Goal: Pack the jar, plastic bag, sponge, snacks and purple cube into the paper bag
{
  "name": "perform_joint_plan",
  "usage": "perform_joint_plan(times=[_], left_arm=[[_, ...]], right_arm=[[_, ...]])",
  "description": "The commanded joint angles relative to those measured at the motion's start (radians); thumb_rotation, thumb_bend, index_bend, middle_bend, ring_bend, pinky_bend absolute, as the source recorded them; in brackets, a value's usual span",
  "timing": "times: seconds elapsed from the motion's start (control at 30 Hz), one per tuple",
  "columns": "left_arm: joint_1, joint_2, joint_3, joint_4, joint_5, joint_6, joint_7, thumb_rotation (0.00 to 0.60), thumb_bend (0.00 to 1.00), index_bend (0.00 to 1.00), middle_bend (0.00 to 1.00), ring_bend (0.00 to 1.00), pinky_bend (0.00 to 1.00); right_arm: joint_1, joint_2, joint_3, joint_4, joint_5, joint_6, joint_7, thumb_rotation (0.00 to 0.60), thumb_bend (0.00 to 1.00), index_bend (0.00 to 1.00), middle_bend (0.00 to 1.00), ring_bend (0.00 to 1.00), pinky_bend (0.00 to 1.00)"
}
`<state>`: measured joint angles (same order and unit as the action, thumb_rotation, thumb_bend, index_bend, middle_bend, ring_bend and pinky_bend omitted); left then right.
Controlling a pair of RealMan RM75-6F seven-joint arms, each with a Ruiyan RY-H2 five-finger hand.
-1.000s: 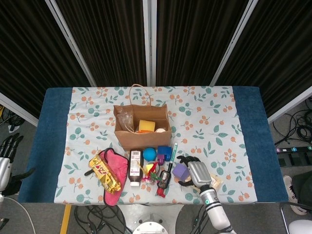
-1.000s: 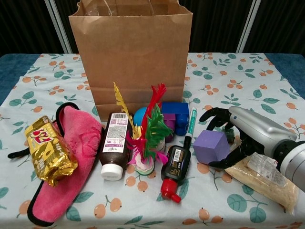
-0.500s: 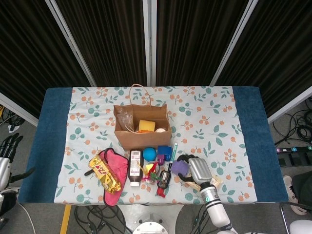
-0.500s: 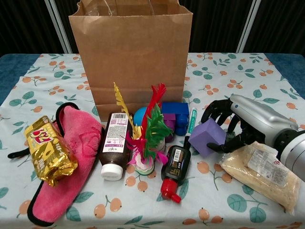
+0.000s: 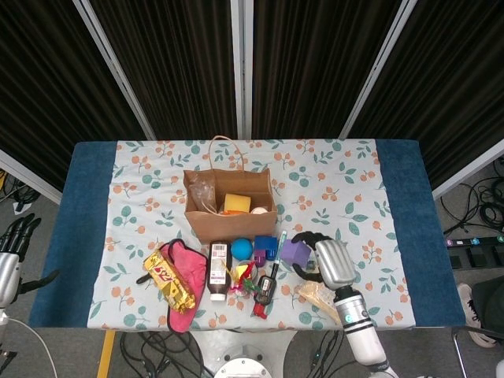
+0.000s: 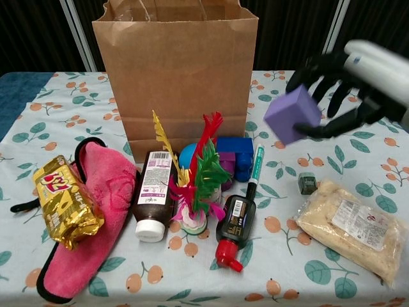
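My right hand grips the purple cube and holds it in the air to the right of the paper bag. Inside the open bag lie a yellow sponge and a clear plastic bag. A gold snack pack lies on a pink cloth at the front left. My left hand hangs off the table's left side, fingers apart, holding nothing.
In front of the bag lie a dark bottle, a feathered shuttlecock, a small red-capped bottle, a green pen, blue blocks and a blue ball. A packet of beige grains and a small dark cube lie at the front right.
My right hand closed on the purple cube, lifted it off the table and carried it up and away from the front edge. The grain packet it hid is now uncovered.
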<state>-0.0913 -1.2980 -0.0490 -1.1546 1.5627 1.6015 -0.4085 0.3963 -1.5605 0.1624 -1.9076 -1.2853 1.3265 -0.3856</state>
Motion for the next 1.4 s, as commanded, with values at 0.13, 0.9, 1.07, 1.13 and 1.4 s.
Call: perform_joint_plan(times=[0.13, 0.9, 1.07, 1.13, 1.4], left_arm=[[-0.005, 0.003, 0.000, -0.018, 0.006, 0.001, 0.011, 0.600, 0.10, 0.10, 0.16, 0.06, 0.20], [-0.009, 0.011, -0.018, -0.005, -0.021, -0.010, -0.007, 0.600, 0.10, 0.10, 0.16, 0.06, 0.20], [-0.013, 0.012, -0.016, -0.007, -0.015, -0.012, -0.005, 0.600, 0.10, 0.10, 0.16, 0.06, 0.20], [-0.015, 0.013, -0.015, -0.012, -0.010, -0.009, 0.001, 0.600, 0.10, 0.10, 0.16, 0.06, 0.20], [-0.020, 0.015, -0.002, -0.033, 0.012, -0.009, 0.039, 0.600, 0.10, 0.10, 0.16, 0.06, 0.20]], right_arm=[[0.025, 0.172, 0.171, -0.175, -0.055, 0.086, -0.088, 0.600, 0.24, 0.48, 0.46, 0.39, 0.49], [0.479, -0.076, 0.379, 0.116, 0.254, -0.151, -0.116, 0.600, 0.00, 0.17, 0.18, 0.00, 0.11], [0.448, -0.027, 0.373, 0.067, 0.199, -0.091, -0.090, 0.600, 0.00, 0.10, 0.13, 0.00, 0.09], [0.408, 0.023, 0.356, 0.018, 0.164, -0.053, -0.092, 0.600, 0.00, 0.10, 0.13, 0.00, 0.09], [0.078, 0.339, 0.094, -0.052, -0.113, 0.202, -0.199, 0.600, 0.00, 0.10, 0.15, 0.00, 0.00]])
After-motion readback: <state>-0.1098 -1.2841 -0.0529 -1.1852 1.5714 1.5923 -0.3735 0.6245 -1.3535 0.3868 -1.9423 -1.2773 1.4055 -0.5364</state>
